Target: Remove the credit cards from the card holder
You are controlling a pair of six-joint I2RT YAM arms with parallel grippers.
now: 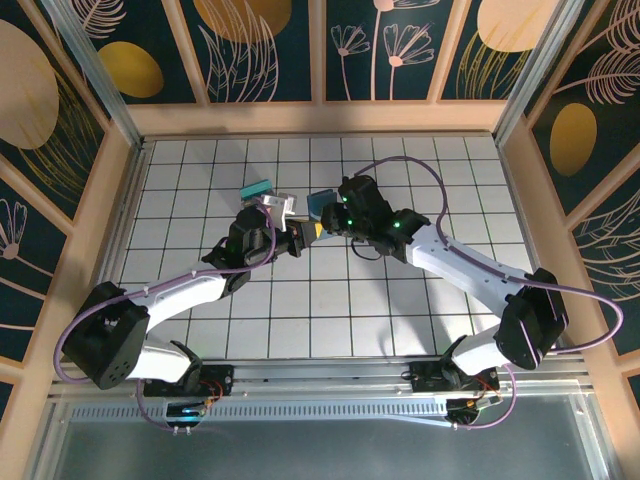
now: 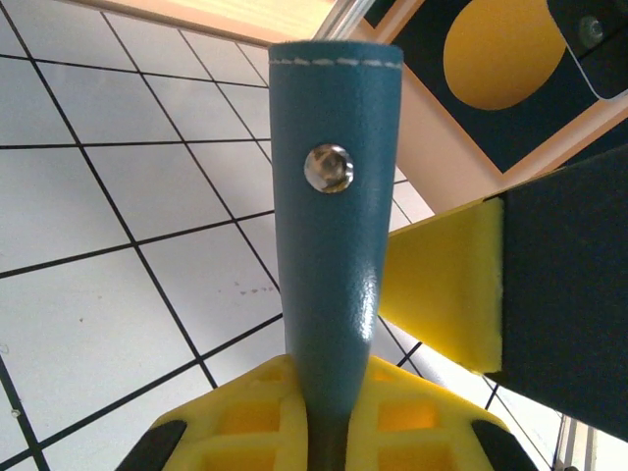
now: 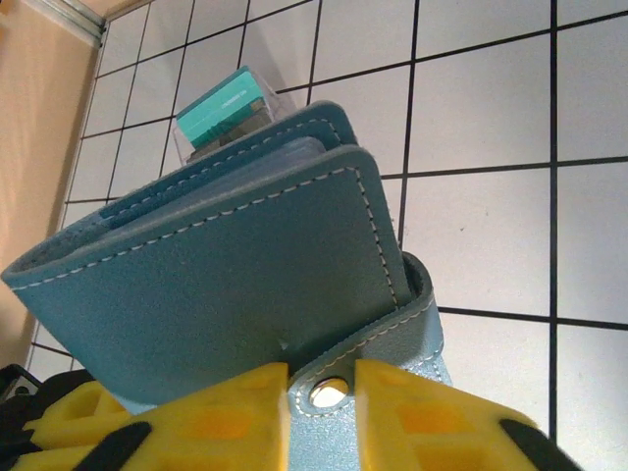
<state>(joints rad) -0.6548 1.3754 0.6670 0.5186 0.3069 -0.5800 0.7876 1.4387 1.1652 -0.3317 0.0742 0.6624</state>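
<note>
Card holder looking light, soft, floppy. Left fingers pinching its spine side. Right fingers flanking strap at 6 o'clock, grip unclear. Stitched edge probably giving firmer hold.

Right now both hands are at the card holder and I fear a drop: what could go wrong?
The left hand pinches only the narrow spine side, so the card holder could twist or slip free. The right hand is close by at the snap strap, so the two hands may collide.

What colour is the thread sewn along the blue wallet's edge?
White stitching on the teal card holder, clearest in right wrist view.
</note>
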